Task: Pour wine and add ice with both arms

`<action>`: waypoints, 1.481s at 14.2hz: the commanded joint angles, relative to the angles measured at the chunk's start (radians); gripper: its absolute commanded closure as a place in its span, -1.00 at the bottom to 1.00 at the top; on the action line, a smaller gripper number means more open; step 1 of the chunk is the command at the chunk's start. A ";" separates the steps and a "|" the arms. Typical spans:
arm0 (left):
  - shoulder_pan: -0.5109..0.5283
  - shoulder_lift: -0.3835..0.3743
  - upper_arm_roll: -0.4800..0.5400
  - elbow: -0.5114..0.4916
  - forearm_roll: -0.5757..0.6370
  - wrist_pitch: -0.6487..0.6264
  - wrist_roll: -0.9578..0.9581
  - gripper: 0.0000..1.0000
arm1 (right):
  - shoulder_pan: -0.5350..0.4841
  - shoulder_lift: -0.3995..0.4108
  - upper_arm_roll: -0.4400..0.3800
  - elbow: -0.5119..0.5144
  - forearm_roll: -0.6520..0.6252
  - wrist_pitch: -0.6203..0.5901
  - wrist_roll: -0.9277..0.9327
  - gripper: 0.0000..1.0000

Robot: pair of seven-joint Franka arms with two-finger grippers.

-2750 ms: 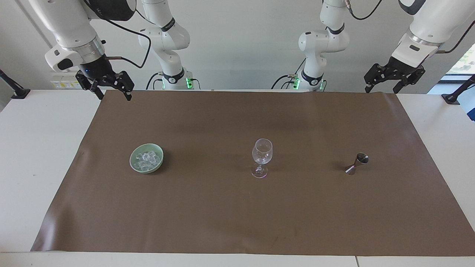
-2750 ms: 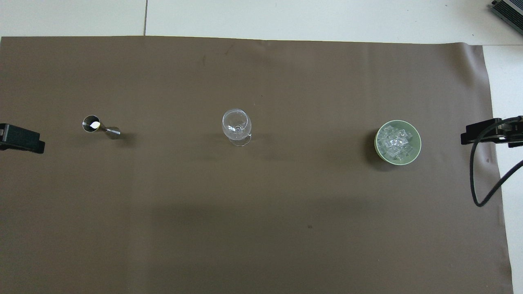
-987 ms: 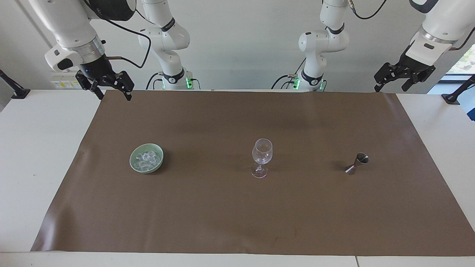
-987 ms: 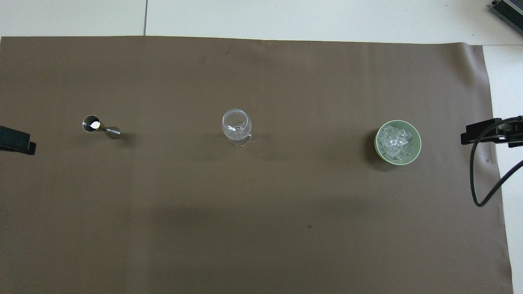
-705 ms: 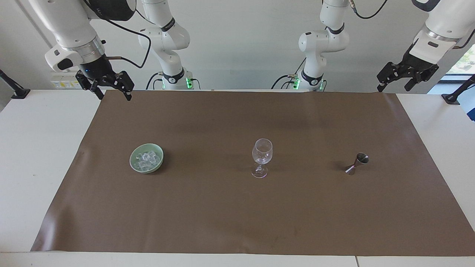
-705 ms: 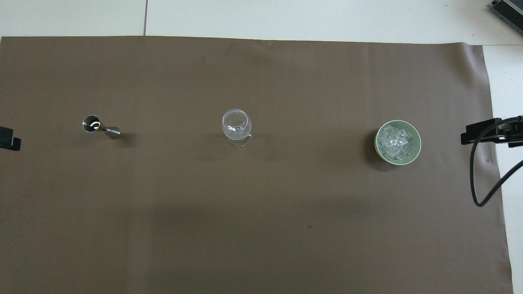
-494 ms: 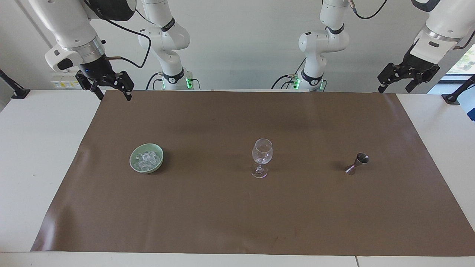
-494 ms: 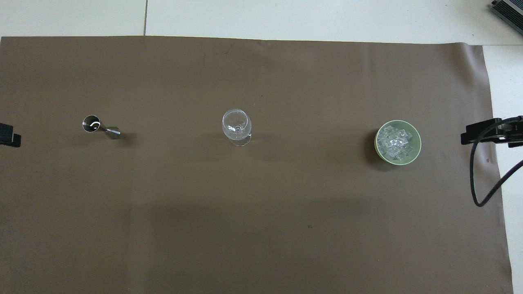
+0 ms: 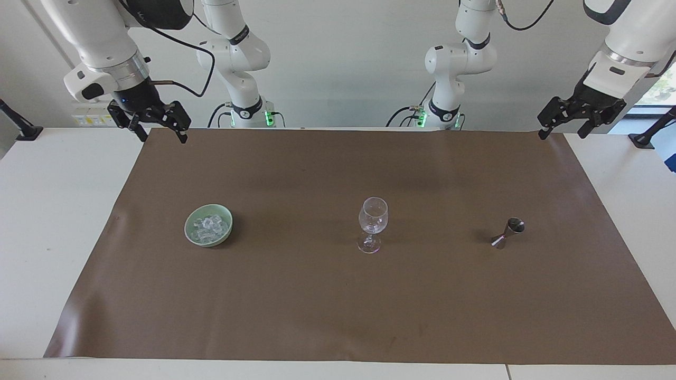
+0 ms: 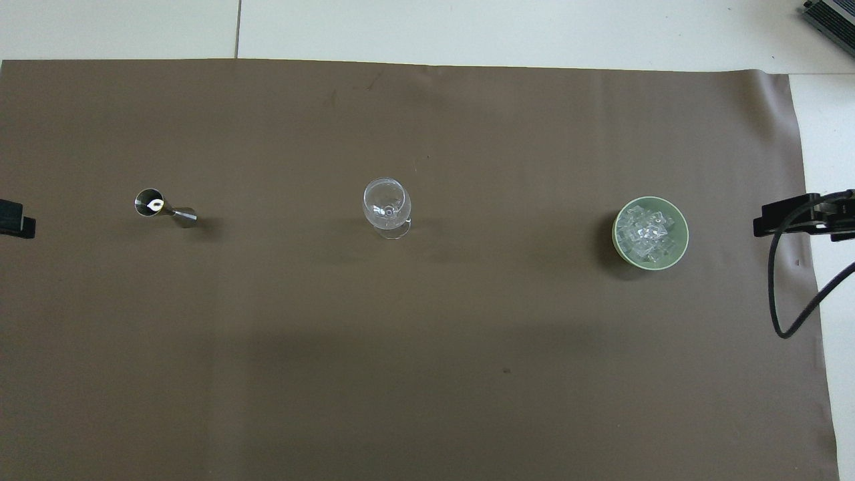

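The ice point(image 9: 209, 228) point(image 10: 645, 233) is a heap of clear cubes in a green bowl point(image 9: 189, 235) point(image 10: 682, 248) toward the right arm's end. A clear stemmed wine glass point(image 9: 373, 216) point(image 10: 386, 202) stands upright mid-table. A steel jigger point(image 9: 508, 233) point(image 10: 163, 206) stands toward the left arm's end. No wine shows; I cannot tell what the jigger holds. My right gripper point(image 9: 163, 138) hangs open and empty over the mat's corner by its base. My left gripper point(image 9: 561, 135) is open and empty over the mat's corner at its own end.
A brown mat point(image 9: 317, 306) point(image 10: 427, 374) covers most of the white table point(image 9: 47, 221). In the overhead view one left fingertip point(image 10: 15, 220) shows at the edge, and a right finger point(image 10: 785, 220) with a looping black cable point(image 10: 778, 314).
The left gripper has drawn away from the jigger toward its own end of the table, sliding nearly out of the overhead view. The right arm, glass, bowl and jigger have not moved.
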 commanded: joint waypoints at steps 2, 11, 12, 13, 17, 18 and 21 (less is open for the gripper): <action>-0.009 0.021 0.001 0.001 0.016 0.036 -0.004 -1.00 | -0.012 -0.008 0.007 0.001 0.003 -0.012 -0.024 -1.00; -0.086 0.067 0.113 0.000 0.001 0.042 -0.012 -1.00 | -0.013 -0.007 0.007 0.001 0.003 -0.012 -0.024 -1.00; -0.086 0.078 0.113 0.001 -0.013 0.042 -0.033 -1.00 | -0.013 -0.008 0.007 0.001 0.003 -0.012 -0.024 -1.00; -0.088 0.090 0.116 0.003 -0.034 0.040 -0.050 -1.00 | -0.013 -0.008 0.007 0.001 0.003 -0.012 -0.024 -1.00; -0.085 0.127 0.171 0.004 -0.143 0.036 -0.101 -1.00 | -0.013 -0.008 0.007 0.001 0.003 -0.012 -0.024 -1.00; -0.085 0.133 0.180 0.004 -0.159 0.040 -0.133 -1.00 | -0.013 -0.008 0.007 0.001 0.003 -0.012 -0.024 -1.00; -0.086 0.167 0.252 0.004 -0.272 0.040 -0.158 -1.00 | -0.013 -0.008 0.007 0.001 0.003 -0.012 -0.024 -1.00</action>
